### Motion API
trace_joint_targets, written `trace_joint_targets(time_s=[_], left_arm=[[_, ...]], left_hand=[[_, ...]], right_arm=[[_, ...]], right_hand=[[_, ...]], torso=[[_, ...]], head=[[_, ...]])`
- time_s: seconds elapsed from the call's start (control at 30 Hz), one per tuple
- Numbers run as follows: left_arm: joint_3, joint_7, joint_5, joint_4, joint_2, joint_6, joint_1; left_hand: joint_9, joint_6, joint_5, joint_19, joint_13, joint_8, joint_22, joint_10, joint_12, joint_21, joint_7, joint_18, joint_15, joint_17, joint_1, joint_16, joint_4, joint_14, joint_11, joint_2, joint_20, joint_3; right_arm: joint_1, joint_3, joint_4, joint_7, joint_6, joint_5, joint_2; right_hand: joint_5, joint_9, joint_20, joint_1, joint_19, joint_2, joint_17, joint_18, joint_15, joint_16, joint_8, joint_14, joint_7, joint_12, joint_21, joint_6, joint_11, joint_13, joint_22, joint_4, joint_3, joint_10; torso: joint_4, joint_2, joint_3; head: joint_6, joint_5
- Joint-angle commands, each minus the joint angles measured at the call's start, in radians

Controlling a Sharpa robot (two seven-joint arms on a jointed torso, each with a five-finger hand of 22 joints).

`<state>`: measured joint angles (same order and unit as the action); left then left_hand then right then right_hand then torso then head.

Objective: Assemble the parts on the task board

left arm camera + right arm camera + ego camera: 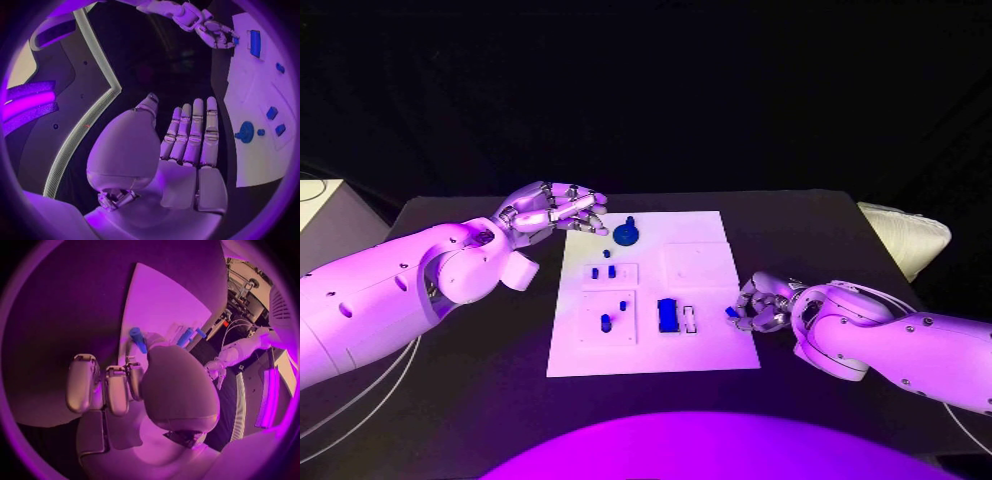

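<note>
A white task board (697, 345) is seen in the middle of the head view, lying flat on a black table (473, 400). Several small blue parts are spread over it: a round blue piece with a stem (627, 235) near the board's upper left corner, 2 short pegs (604, 271) below it, 2 more pegs (613, 314) lower left, and a larger blue block (668, 314) standing near the lower centre.

At the board's right edge, right of centre in the picture, a small blue part (731, 312) is held by the right hand (764, 303), pinched at the fingertips with the other fingers curled in. In the right wrist view a blue peg (138, 339) is seen at those fingertips, well above the board.

The left hand (555, 212) is seen in the upper left, beside the board's upper left corner. In the left wrist view its fingers (194, 132) are stretched straight and close together, with nothing held.

The step in hand is judged to be carrying a picked part to its seat. A careful lowering into the matching socket is probably called for next.
</note>
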<state>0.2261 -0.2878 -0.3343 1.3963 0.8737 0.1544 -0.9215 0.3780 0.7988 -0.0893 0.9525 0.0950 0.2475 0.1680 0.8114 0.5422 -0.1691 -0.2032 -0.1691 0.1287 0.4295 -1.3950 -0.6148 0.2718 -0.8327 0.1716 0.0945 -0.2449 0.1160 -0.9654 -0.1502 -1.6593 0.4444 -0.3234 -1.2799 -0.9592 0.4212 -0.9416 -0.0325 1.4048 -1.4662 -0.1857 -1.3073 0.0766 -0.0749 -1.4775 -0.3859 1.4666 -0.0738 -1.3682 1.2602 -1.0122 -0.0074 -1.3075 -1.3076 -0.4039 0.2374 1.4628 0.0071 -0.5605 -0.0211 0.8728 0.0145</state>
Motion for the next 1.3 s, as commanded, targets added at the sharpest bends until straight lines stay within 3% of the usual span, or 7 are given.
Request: trace_joint_targets(time_s=[0.03, 0.2, 0.6, 0.83, 1.1, 1.3], left_arm=[[0.001, -0.011, 0.001, 0.001, -0.002, 0.02, 0.0], [0.001, -0.011, 0.001, 0.001, -0.003, 0.02, 0.0], [0.001, -0.008, 0.001, 0.0, -0.006, 0.022, 0.0], [0.001, -0.006, -0.007, 0.0, -0.01, 0.026, 0.0], [0.001, -0.005, 0.001, 0.0, -0.01, 0.028, 0.001], [0.001, -0.004, 0.003, 0.001, -0.009, 0.028, 0.001]], left_hand=[[-0.001, 0.002, 0.003, 0.007, 0.001, 0.007, -0.001, -0.001, -0.004, 0.005, -0.022, -0.014, 0.003, 0.001, -0.01, 0.005, 0.001, -0.001, 0.004, 0.0, -0.003, -0.005], [-0.001, 0.002, 0.003, 0.007, 0.001, 0.007, -0.001, -0.001, -0.004, 0.005, -0.022, -0.014, 0.003, 0.001, -0.01, 0.005, 0.001, -0.001, 0.004, 0.0, -0.003, -0.005], [-0.001, 0.002, 0.003, 0.007, 0.001, 0.007, -0.001, -0.001, -0.004, 0.005, -0.022, -0.014, 0.003, 0.001, -0.01, 0.005, 0.001, -0.001, 0.004, 0.0, -0.003, -0.005], [-0.002, 0.002, 0.003, 0.008, 0.001, 0.007, -0.003, -0.001, -0.004, 0.006, -0.022, -0.014, 0.004, 0.002, -0.01, 0.006, 0.003, -0.002, 0.004, -0.003, -0.003, -0.006], [-0.002, 0.001, 0.004, 0.008, 0.001, 0.007, -0.003, -0.002, -0.004, 0.006, -0.022, -0.014, 0.004, 0.002, -0.011, 0.007, 0.003, -0.002, 0.004, -0.004, -0.003, -0.006], [-0.002, 0.001, 0.004, 0.008, 0.001, 0.007, -0.003, -0.002, -0.004, 0.006, -0.022, -0.014, 0.004, 0.002, -0.011, 0.007, 0.003, -0.002, 0.004, -0.004, -0.003, -0.006]], right_arm=[[0.014, -0.011, -0.007, 0.001, -0.01, 0.087, -0.004], [0.003, -0.01, -0.032, -0.018, -0.026, 0.144, -0.016], [-0.042, -0.009, -0.08, -0.026, -0.021, 0.235, -0.011], [-0.043, -0.009, -0.051, -0.015, 0.006, 0.257, 0.039], [-0.036, -0.009, -0.012, -0.003, 0.025, 0.262, 0.091], [-0.034, -0.009, -0.001, 0.004, 0.026, 0.263, 0.11]], right_hand=[[0.029, 0.497, 0.004, -0.042, -0.038, -0.013, -0.118, -0.018, 0.001, -0.006, -0.014, 0.073, 0.0, 0.007, 0.0, 0.005, 0.002, -0.126, -0.092, 0.166, 0.199, -0.001], [0.04, 0.49, 0.003, -0.074, -0.038, -0.023, -0.118, -0.018, 0.002, -0.006, -0.02, 0.073, -0.001, 0.007, -0.001, 0.009, 0.003, -0.126, -0.093, 0.183, 0.232, 0.0], [0.027, 0.484, 0.002, -0.108, -0.038, -0.032, -0.119, -0.018, 0.002, -0.006, -0.025, 0.073, -0.001, 0.006, -0.002, 0.011, 0.003, -0.128, -0.094, 0.192, 0.248, 0.002], [0.017, 0.482, 0.002, -0.125, -0.038, -0.033, -0.119, -0.017, 0.002, -0.006, -0.027, 0.073, -0.001, 0.007, -0.005, 0.011, 0.003, -0.128, -0.093, 0.195, 0.253, 0.001], [0.004, 0.479, 0.002, -0.161, -0.038, -0.037, -0.119, -0.017, 0.003, -0.006, -0.029, 0.073, -0.001, 0.006, -0.007, 0.012, 0.004, -0.129, -0.093, 0.193, 0.257, 0.002], [-0.033, 0.476, 0.002, -0.194, -0.038, -0.036, -0.119, -0.017, 0.003, -0.006, -0.031, 0.073, -0.001, 0.005, -0.008, 0.013, 0.003, -0.13, -0.095, 0.192, 0.259, 0.003]], torso=[[0.001, 0.0, -0.0003], [0.0016, 0.0, -0.0003], [-0.0002, -0.001, 0.0002], [0.0023, -0.001, 0.0], [0.0009, -0.001, 0.0009], [0.0003, -0.001, 0.0]], head=[[0.0, 0.0], [0.0, 0.0], [0.0, -0.005], [0.0, -0.008], [0.0, -0.015], [0.0, -0.015]])
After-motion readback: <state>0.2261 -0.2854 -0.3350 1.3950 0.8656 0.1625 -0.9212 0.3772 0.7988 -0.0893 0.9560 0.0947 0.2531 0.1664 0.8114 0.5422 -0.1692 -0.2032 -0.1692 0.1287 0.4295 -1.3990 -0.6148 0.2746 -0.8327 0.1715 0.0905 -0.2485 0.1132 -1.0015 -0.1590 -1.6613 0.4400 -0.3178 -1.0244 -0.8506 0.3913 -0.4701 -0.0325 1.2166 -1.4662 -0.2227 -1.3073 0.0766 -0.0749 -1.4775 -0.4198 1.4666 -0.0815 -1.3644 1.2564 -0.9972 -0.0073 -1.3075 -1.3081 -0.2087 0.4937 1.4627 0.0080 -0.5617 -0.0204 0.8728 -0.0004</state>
